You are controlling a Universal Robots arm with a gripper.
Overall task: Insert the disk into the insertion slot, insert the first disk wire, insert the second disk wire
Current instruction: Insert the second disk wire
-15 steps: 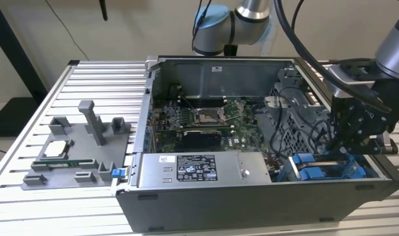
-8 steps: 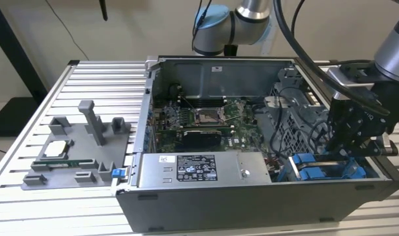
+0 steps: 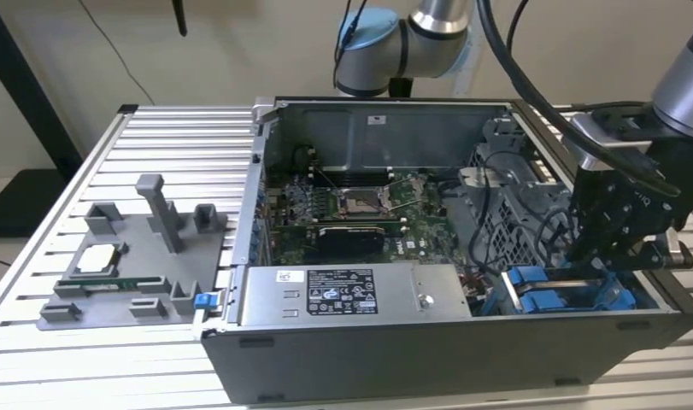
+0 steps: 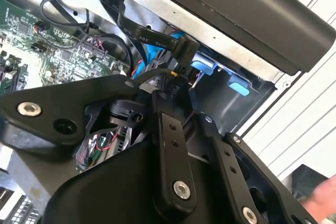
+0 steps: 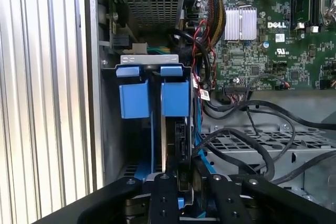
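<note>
While it hangs low inside the open computer case [image 3: 437,363], at the exterior view's right, the end effector [image 3: 602,256] has its fingers [image 5: 160,195] drawn close, pinching a black wire plug [image 5: 182,174] at the edge of the disk [image 5: 176,135]. Disk sits on edge inside the insertion slot [image 5: 110,129], blue carrier tabs [image 5: 175,98] showing at its far end. Second blue carrier [image 5: 134,98] stands just beside it in the same bay. Loose black cables [image 5: 247,140] loop over the grey cage next to the slot. Power-supply box [image 3: 346,295] lies in the case along its front wall, motherboard [image 3: 358,213] behind it. Case rests on a slatted desk [image 3: 49,367]; a grey fixture tray [image 3: 130,273] sits right beside it, towards the exterior view's left.
</note>
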